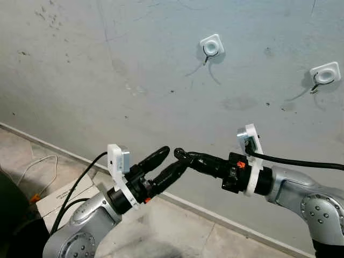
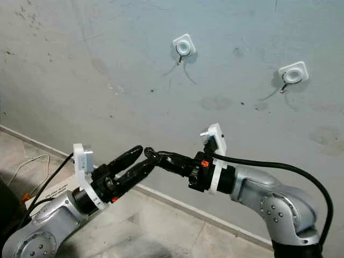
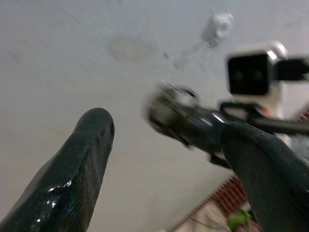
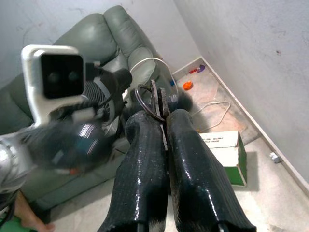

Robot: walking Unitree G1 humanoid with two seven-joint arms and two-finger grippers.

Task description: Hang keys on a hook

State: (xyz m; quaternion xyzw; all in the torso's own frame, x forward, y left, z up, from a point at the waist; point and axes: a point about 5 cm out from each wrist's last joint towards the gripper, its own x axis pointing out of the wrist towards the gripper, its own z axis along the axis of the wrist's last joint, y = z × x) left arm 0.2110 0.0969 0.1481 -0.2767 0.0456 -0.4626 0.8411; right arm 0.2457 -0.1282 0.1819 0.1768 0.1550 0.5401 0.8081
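Nearest the head camera, at about seven o'clock, the left gripper reaches up from its silver arm, its two long black fingers parted, jaws released and grasping nothing. Its tips meet the tips of the right gripper, which comes in from four o'clock on the other silver arm.

The right jaws are clenched on the small bunch of dark metal keys on a wire ring. In the right wrist view the ring and a flat blade stick out past the fingertips, pinched between them. The bunch's long axis seems to run along the fingers, pointing towards nine o'clock in the head view, at the left gripper and roughly parallel to the wall.

Beyond both grippers stands the grey plaster wall. High on it, at twelve o'clock, is a white square adhesive hook with a small metal prong; a second white square hook sits at two o'clock.

The step in hand looks like a hand-over or re-grip at the fingertips, well below the hooks. Next, I judge, the holding arm must rise and turn the ring to face the wall, so the open loop can drop over the prong.
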